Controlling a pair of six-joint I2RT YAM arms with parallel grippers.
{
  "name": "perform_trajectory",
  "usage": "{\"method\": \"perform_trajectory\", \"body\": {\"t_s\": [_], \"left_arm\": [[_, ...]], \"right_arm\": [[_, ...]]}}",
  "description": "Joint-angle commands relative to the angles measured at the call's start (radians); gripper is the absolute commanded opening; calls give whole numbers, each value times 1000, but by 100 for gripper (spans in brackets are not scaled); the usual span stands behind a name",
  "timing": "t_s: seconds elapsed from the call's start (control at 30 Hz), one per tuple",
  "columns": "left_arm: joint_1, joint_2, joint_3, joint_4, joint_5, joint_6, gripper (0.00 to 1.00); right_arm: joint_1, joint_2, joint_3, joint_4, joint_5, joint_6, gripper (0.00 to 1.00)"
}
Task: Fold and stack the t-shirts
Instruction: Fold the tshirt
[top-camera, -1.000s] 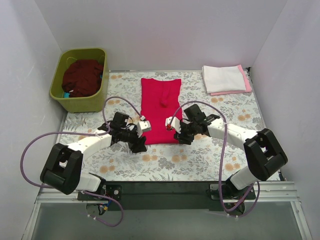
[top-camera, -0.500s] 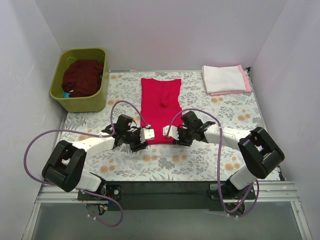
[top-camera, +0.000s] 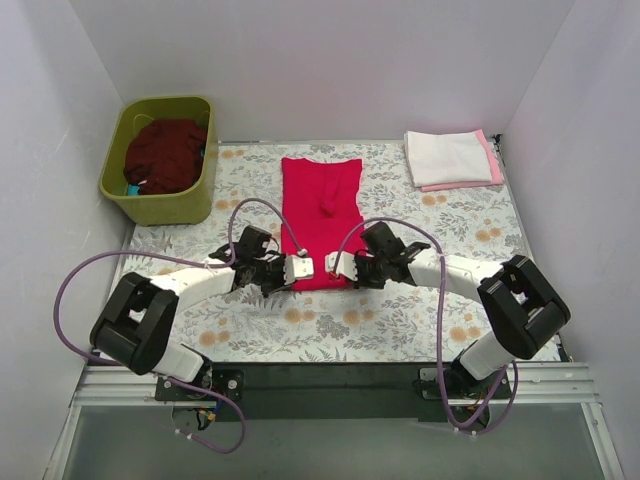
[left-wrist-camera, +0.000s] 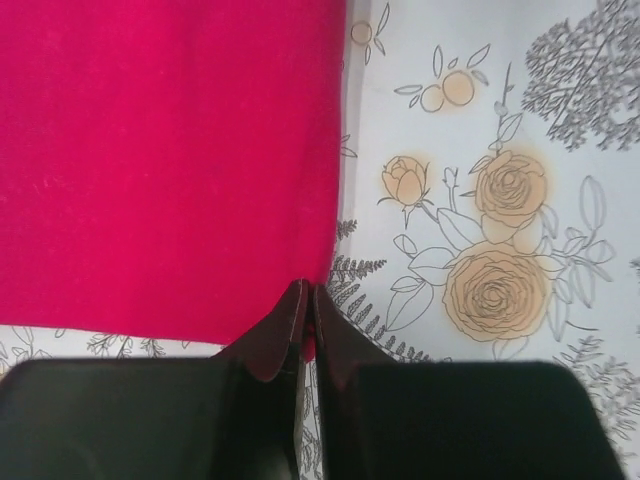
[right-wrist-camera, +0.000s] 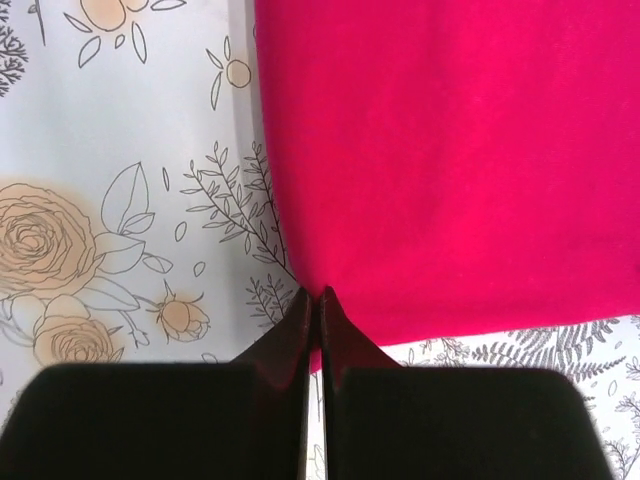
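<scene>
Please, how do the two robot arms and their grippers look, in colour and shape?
The left arm and right arm have white shells with bulky black joints, and a thin purple cable loops along each. The left gripper and right gripper each end in two glossy black fingers that taper to points.

The left gripper (top-camera: 303, 266) slides toward 4 o'clock in the top view, from just beside the red shirt (top-camera: 320, 215) onto its near-left hem corner — the right gripper (top-camera: 333, 264) drops toward 7 o'clock onto the near-right corner. The gap between the two narrows. Both forearms lie lower and flatter than a second ago. In the wrist views each pair of fingers now meets at the hem, a sliver of red pinched between.
</scene>
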Motion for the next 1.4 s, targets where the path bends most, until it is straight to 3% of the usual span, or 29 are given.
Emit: {"method": "perform_trajectory", "body": {"t_s": [0.0, 0.13, 0.4, 0.67, 0.9, 1.1, 1.37], "left_arm": [[8, -29, 113, -159, 9, -49, 0], [25, -58, 269, -294, 70, -54, 0], [26, -105, 421, -455, 110, -39, 0], [14, -257, 391, -660, 253, -49, 0], [6, -366, 432, -812, 337, -186, 0], [64, -238, 590, -816, 285, -227, 0], [239, 97, 829, -800, 331, -85, 0]], "right_arm": [[-29, -58, 127, -145, -19, 31, 1], [-76, -83, 247, -234, -60, 28, 1], [-93, -149, 341, -409, -79, -23, 1], [-61, -322, 297, -584, -181, 64, 1], [2, -453, 273, -743, -266, 133, 1], [-47, -333, 444, -771, -243, 57, 1], [-206, 1, 700, -790, -310, -156, 1]]}}
